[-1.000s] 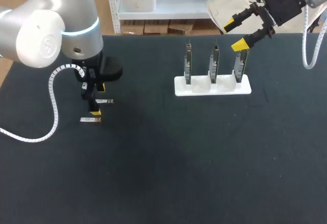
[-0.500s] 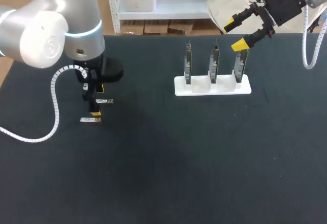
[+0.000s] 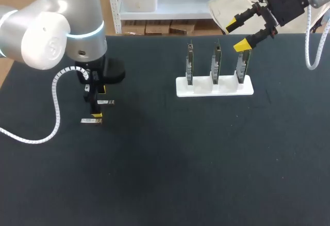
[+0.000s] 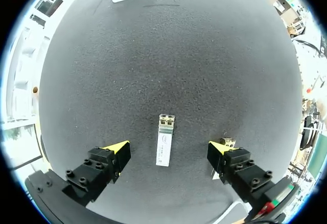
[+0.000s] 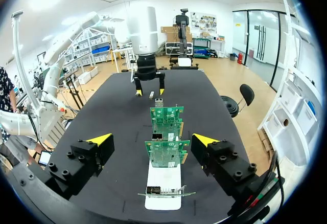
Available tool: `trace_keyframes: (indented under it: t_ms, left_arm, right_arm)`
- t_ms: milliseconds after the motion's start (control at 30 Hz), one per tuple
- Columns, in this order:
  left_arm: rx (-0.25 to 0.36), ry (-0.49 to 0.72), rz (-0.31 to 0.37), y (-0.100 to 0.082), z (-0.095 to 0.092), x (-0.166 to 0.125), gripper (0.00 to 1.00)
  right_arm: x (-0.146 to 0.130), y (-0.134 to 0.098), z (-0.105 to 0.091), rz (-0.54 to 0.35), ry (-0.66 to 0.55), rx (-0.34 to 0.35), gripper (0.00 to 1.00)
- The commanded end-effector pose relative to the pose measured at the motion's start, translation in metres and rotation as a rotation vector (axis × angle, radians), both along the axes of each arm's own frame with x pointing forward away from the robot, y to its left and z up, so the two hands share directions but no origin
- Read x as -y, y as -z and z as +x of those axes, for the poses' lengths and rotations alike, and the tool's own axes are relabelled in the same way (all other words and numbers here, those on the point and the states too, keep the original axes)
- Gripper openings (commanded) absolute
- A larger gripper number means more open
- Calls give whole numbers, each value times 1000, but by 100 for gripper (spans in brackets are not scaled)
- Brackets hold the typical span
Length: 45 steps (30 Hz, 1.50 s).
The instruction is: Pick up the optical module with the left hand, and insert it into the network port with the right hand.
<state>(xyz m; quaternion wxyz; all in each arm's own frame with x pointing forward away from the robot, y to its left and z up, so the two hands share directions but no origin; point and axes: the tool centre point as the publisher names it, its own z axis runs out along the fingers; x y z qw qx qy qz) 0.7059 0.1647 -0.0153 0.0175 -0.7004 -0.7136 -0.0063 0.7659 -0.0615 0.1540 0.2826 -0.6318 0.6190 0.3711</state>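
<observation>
Silver optical module (image 4: 164,141) lies between spread left jaws, seen wrist-side; right jaws spread.

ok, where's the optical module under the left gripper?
In the head view the optical module lies flat on the table's left side, between the open fingers of the left gripper, untouched; a second module lies by one fingertip.

Matt, grainy black table (image 4: 153,55) — shiny metal optical module (image 4: 164,141), glossy white plastic stand (image 3: 201,91).
</observation>
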Motion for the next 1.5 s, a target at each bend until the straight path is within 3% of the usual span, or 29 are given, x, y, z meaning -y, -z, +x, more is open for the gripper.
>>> trace_keyframes:
  t_ms: [33,1200,1233,1267,1333,1400,1500]
  left_arm:
    - [-5,4,3,2,0,0,100]
    - [-15,-12,-3,8,0,-5,100]
    - [-15,-14,-3,8,0,-5,61]
    - [-14,-16,-4,8,0,-6,43]
    - [-12,-19,-5,8,0,-6,27]
    - [-10,-22,-5,8,0,-7,0]
    - [-10,-24,-6,8,0,-7,0]
  right_arm:
    - [0,0,-1,1,1,3,100]
    - [0,0,-1,1,1,3,100]
    - [0,0,-1,1,1,3,100]
    - [0,0,-1,1,1,3,100]
    - [0,0,-1,1,1,3,100]
    - [0,0,-1,1,1,3,100]
    - [0,0,-1,1,1,3,100]
